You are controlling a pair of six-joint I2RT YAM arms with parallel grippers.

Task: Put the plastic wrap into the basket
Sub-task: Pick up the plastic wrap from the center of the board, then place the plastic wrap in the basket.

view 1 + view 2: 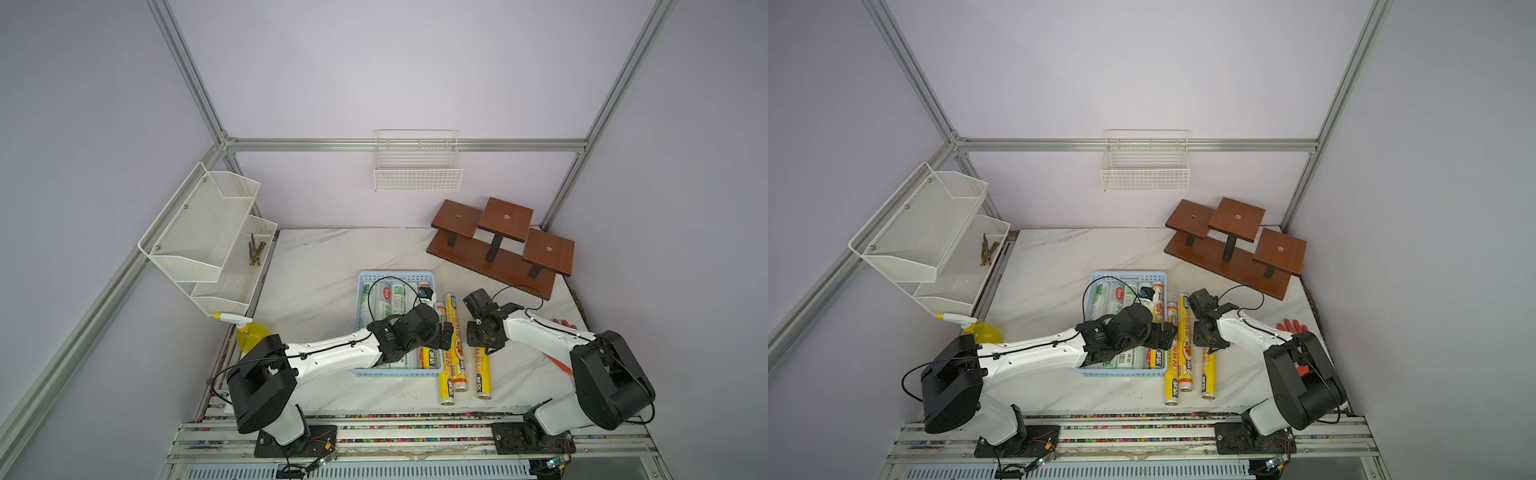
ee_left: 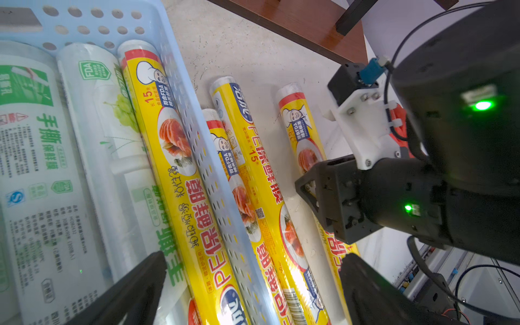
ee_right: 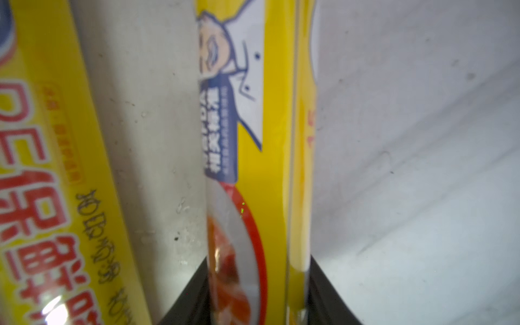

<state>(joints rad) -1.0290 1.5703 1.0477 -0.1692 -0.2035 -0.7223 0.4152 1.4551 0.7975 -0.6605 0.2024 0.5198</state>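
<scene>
The light-blue basket (image 1: 395,275) (image 1: 1129,275) holds several white green-printed rolls of plastic wrap (image 2: 42,157) and one yellow roll (image 2: 180,180). Three yellow rolls lie on the table just right of it. My right gripper (image 3: 257,298) (image 1: 482,347) is shut on the rightmost yellow roll (image 3: 275,140) (image 1: 482,376) (image 2: 298,121), which rests on the tabletop. The two other yellow rolls (image 1: 446,382) (image 1: 457,353) lie against each other beside the basket wall. My left gripper (image 2: 253,295) (image 1: 445,333) hovers open over the basket's right wall, holding nothing.
An orange glove (image 1: 563,322) lies behind the right arm. A brown wooden stepped stand (image 1: 498,249) fills the back right. A white mesh rack (image 1: 208,237) hangs at the left, a wire basket (image 1: 417,170) on the back wall. A yellow spray bottle (image 1: 249,334) stands at the left edge.
</scene>
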